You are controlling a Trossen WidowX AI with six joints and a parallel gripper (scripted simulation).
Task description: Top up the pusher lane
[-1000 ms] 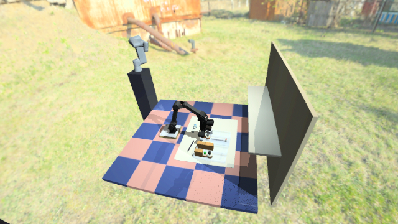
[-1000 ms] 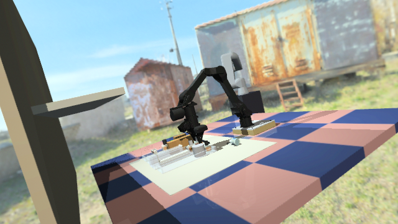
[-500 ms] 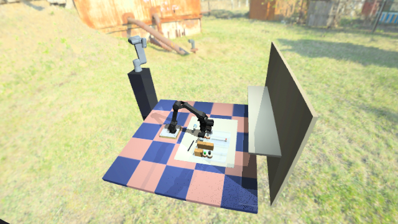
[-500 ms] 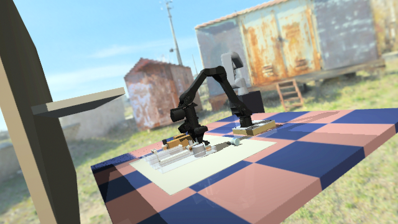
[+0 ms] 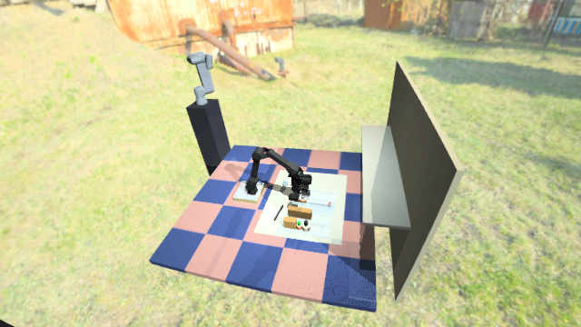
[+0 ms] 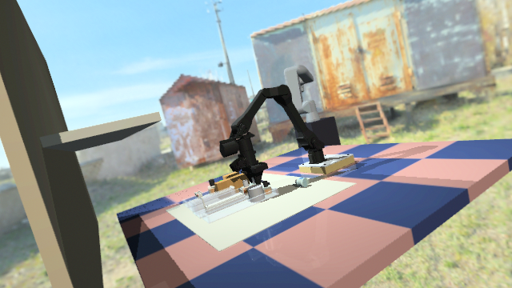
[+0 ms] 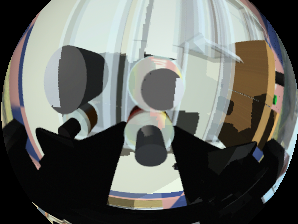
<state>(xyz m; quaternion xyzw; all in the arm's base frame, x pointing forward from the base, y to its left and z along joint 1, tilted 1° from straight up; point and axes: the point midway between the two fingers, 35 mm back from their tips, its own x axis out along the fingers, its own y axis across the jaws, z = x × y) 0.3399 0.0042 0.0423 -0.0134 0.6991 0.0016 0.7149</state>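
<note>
My gripper [image 7: 148, 128] [image 5: 300, 198] [image 6: 257, 184] points down at the front of the clear lanes and is shut on a clear jar with a dark grey lid [image 7: 150, 149]. The held jar looks upright. Directly beyond it in the wrist view is the lane jar [image 7: 159, 89], also clear with a dark grey lid and reddish contents. The two jars overlap in view; I cannot tell whether they touch. The lane's clear walls run away beyond them. The low front stop, the pusher plate and the held jar's base are hidden or too small to tell.
A wide grey-lidded jar [image 7: 72, 79] [image 6: 256, 193] and a small dark-capped jar [image 7: 82, 122] stand left of the fingers in the wrist view. Brown boxes [image 7: 251, 85] [image 5: 300, 212] stand right. A pale blue jar [image 6: 302, 182] [image 5: 285, 183] and a black stick [image 5: 278, 213] lie on the mat.
</note>
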